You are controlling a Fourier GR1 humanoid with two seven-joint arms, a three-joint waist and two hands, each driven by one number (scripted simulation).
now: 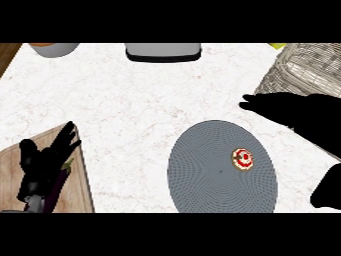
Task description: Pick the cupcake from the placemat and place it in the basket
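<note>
Head view: cupcake [241, 159] sits on the placemat [202, 175], just below and left of the right hand [306, 112], whose fingers are stretched out flat, holding nothing. Looks light and squishy, so I'd grab the sides, not the topping. Basket [313, 67] is right behind that hand

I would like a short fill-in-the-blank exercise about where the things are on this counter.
1. The cupcake lies on the grey ____.
2. The basket stands at the view's far ____ side.
3. The left hand rests over a wooden ____.
4. The right hand is above the counter, between the cupcake and the ____.

Missing words: placemat; right; board; basket
</note>
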